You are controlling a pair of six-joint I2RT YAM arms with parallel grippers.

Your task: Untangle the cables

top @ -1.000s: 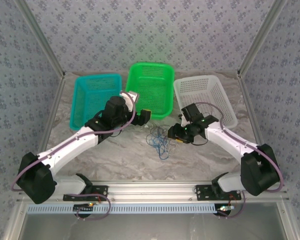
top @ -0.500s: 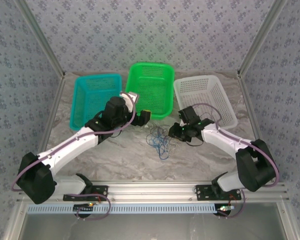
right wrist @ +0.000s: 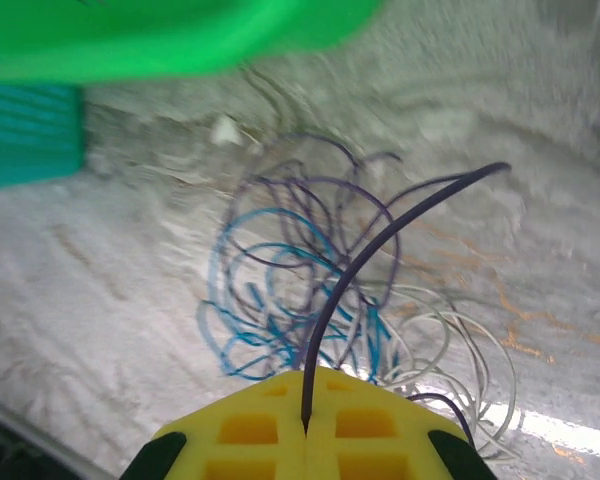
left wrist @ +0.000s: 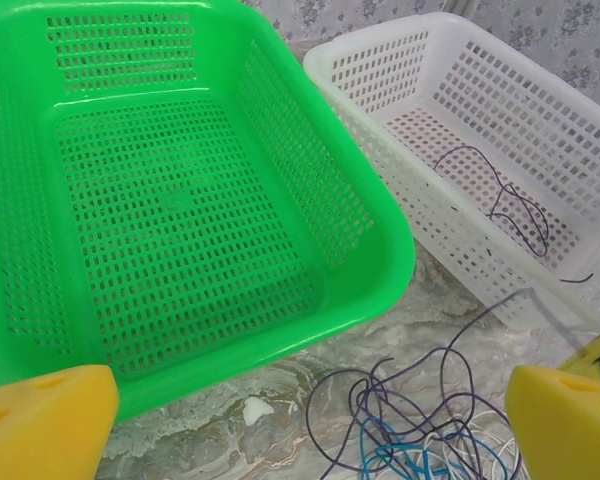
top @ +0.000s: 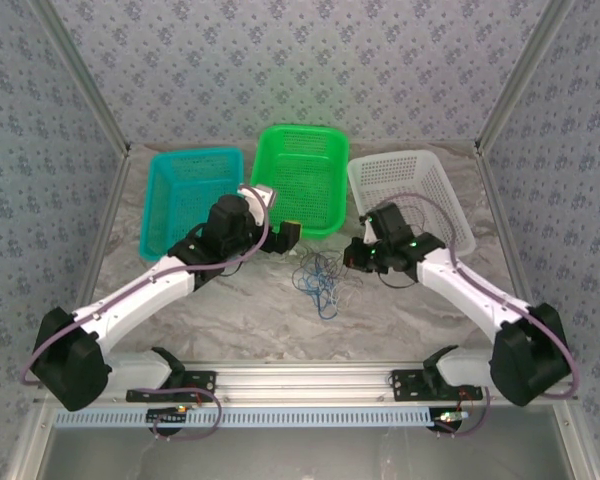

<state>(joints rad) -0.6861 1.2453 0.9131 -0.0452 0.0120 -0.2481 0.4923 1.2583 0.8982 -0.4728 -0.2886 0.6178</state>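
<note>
- Teal basket (top: 195,153) sat farthest left, at the back of the table (top: 230,320).
- My left gripper (top: 288,233) hung by the green basket's (top: 300,129) near edge, jaws spread wide, nothing between them.
- The cables (top: 322,280) lay heaped on the table between my grippers, blue, dark and whitish loops tangled.
- My right gripper (right wrist: 305,430) was clenched on one dark purple cable (right wrist: 380,240) arching out of the heap.
- White basket (top: 395,158) stood rightmost, with a thin dark strand (left wrist: 510,205) inside.
</note>
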